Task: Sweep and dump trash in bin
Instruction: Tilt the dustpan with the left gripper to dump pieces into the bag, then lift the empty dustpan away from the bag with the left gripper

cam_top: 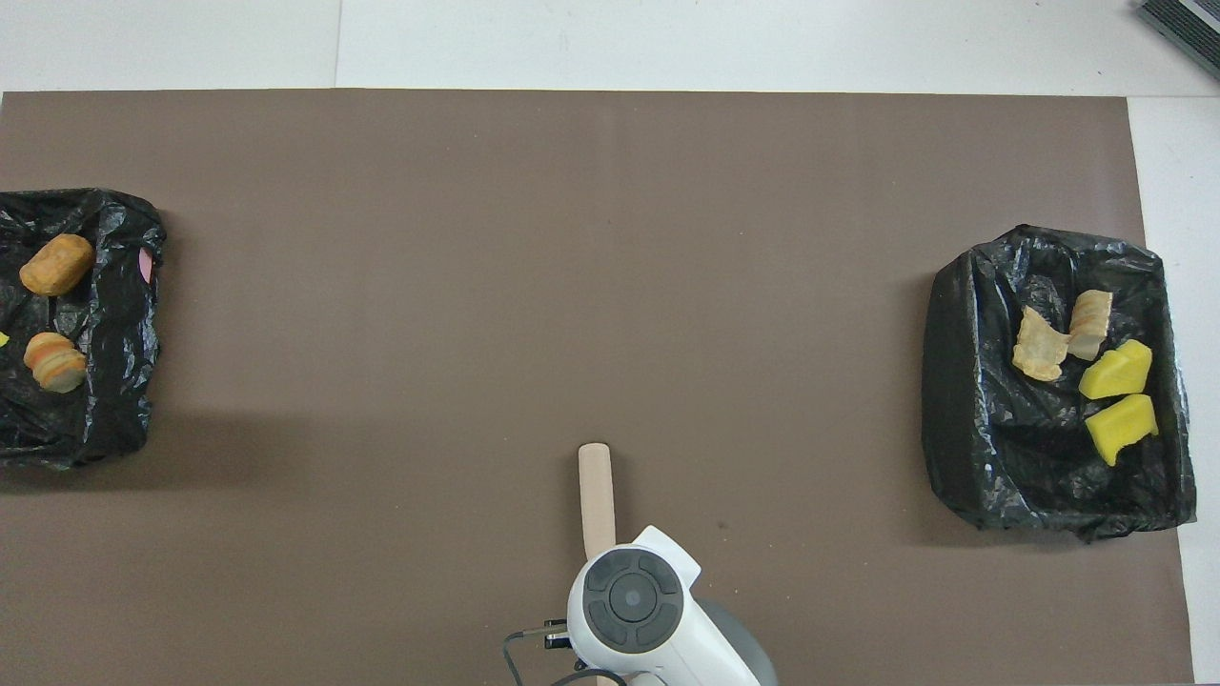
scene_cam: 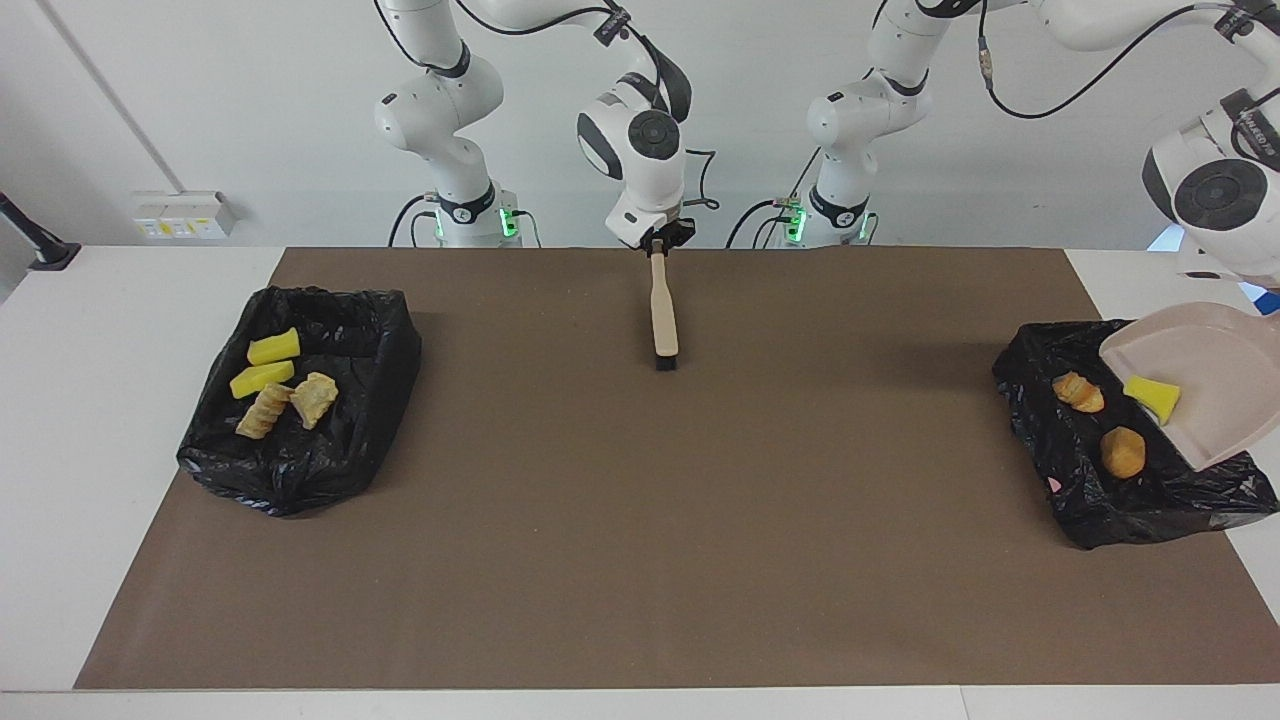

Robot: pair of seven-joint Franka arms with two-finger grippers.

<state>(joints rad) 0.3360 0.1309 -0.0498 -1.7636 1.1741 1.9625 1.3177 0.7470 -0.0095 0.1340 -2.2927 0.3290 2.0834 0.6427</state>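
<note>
Trash shows first from the facing camera. The right pincer is closed on the handle end of the brush, which slants down from it with its black bristles at the brown mat on the counter. Well away from that pincer, toward the right arm's end, the first bin holds two yellow sponge chunks and two tan pieces. Equally far from it toward the left arm's end, the second bin holds two bread-like lumps. The dustpan tilts over this bin with one yellow chunk on its lip. The left pincer lies past the picture's edge, shut; what it grips cannot be told, and only the left arm's wrist shows above the dustpan. From overhead, the right pincer is hidden under its own wrist and the brush handle juts out from beneath it. The four pieces sit in the first bin and the two lumps in the second, each well apart from that pincer, and a sliver of yellow shows at the picture's edge.
</note>
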